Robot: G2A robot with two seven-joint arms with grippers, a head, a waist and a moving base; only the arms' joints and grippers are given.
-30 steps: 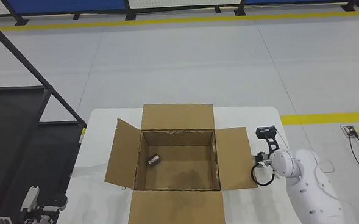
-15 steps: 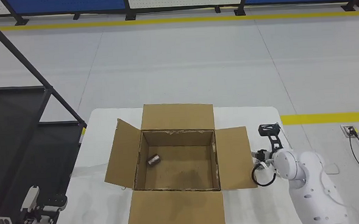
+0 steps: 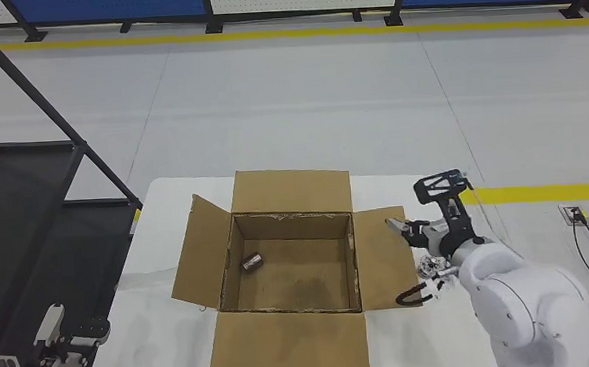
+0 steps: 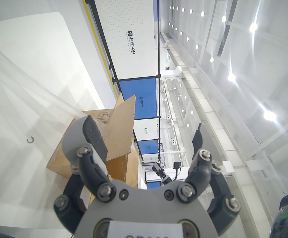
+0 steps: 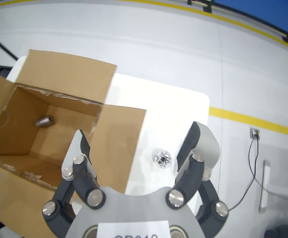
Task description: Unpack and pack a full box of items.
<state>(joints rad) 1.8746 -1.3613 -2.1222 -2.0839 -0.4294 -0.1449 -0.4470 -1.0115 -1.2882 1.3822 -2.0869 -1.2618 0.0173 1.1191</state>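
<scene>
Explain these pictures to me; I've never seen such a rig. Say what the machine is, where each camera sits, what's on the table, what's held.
This is a two-armed robot at a white table. One camera looks down from above its arms; the other two ride on its wrists, each showing its own gripper. On the table stands an open cardboard box with one small metal cylinder inside. A shiny round piece lies beside the box. The left gripper and right gripper are open, holding nothing.
</scene>
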